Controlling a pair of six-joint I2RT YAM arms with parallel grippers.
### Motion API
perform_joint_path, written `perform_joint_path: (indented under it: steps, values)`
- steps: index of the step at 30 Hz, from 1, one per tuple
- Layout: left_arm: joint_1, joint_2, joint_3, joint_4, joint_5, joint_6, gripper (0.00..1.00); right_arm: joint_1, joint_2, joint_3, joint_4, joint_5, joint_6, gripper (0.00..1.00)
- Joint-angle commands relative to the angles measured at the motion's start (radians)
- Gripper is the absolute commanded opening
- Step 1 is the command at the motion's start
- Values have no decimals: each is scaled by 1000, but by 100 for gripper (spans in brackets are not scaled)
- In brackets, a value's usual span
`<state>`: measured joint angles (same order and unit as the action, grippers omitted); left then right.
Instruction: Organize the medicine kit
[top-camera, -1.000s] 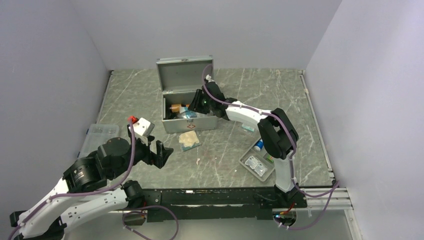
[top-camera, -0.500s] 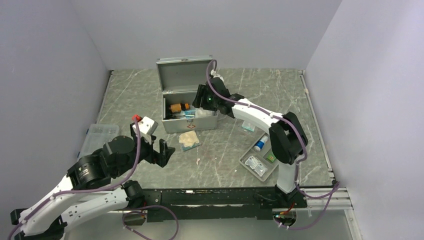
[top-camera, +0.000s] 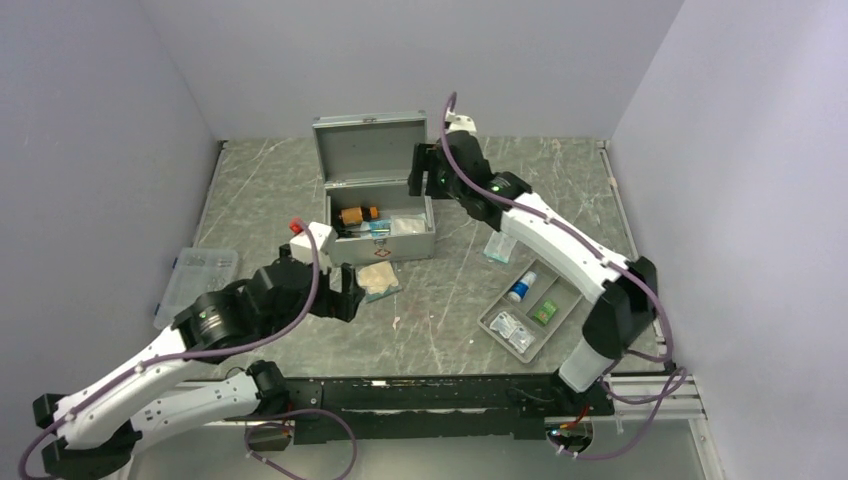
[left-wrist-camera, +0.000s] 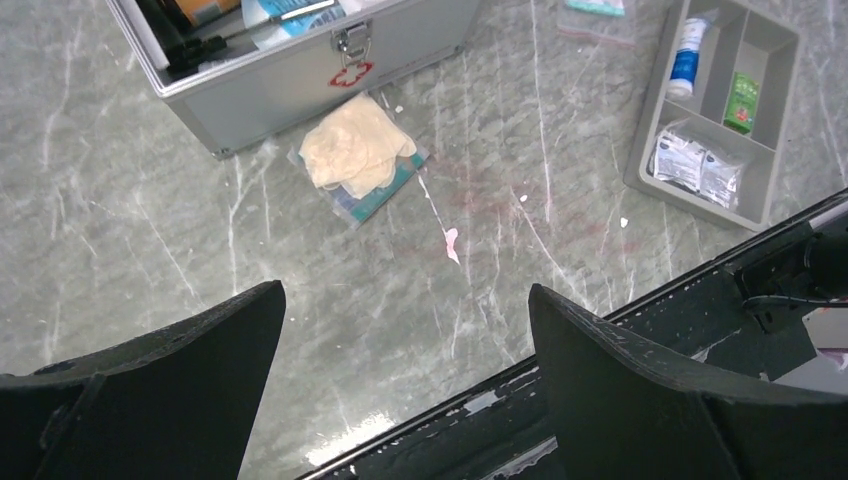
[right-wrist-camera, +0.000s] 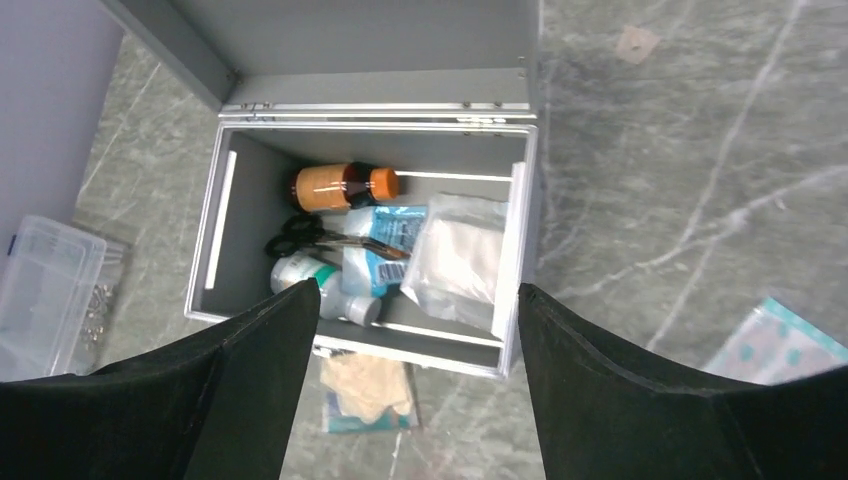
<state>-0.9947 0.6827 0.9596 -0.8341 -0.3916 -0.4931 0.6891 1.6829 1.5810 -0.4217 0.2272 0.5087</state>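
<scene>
The medicine kit (top-camera: 381, 246) stands open at the table's middle back, lid (top-camera: 368, 150) upright. Inside it lie an orange-brown bottle (right-wrist-camera: 335, 185), black scissors (right-wrist-camera: 298, 240), a white bottle (right-wrist-camera: 298, 272), a blue-white packet (right-wrist-camera: 385, 232) and a clear pouch of white gauze (right-wrist-camera: 458, 262). My right gripper (top-camera: 424, 170) hovers open above the kit's right side, with nothing between its fingers (right-wrist-camera: 418, 288). My left gripper (top-camera: 345, 296) is open and empty above bare table, just left of a pack of beige gloves (top-camera: 378, 280), which lies in front of the kit (left-wrist-camera: 300, 85).
A grey divided tray (top-camera: 565, 298) at the right front holds a small blue-white bottle (left-wrist-camera: 688, 62), a green box (left-wrist-camera: 741, 102) and foil packets (left-wrist-camera: 695, 165). A teal-patterned bag (top-camera: 500, 248) lies right of the kit. A clear plastic box (top-camera: 195, 280) sits at the left edge.
My right gripper has opened and risen out of the kit, leaving the clear pouch inside. My left arm has moved only slightly, toward the pack of gloves.
</scene>
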Motion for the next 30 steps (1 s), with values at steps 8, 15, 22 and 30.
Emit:
perform_joint_path:
  steps: [8,15,22,30]
  values:
    - [72,248,-78,177,23,-176,96,4,-387,-323,-23,32,-11,76]
    - [119,462,-128,333,22,-229,82,3,-573,-464,-43,52,-26,78]
    - [127,629,-137,445,-53,-264,76,2,-664,-537,-58,40,-42,79]
    - [128,776,-118,498,-77,-293,69,3,-711,-582,-61,24,-56,79]
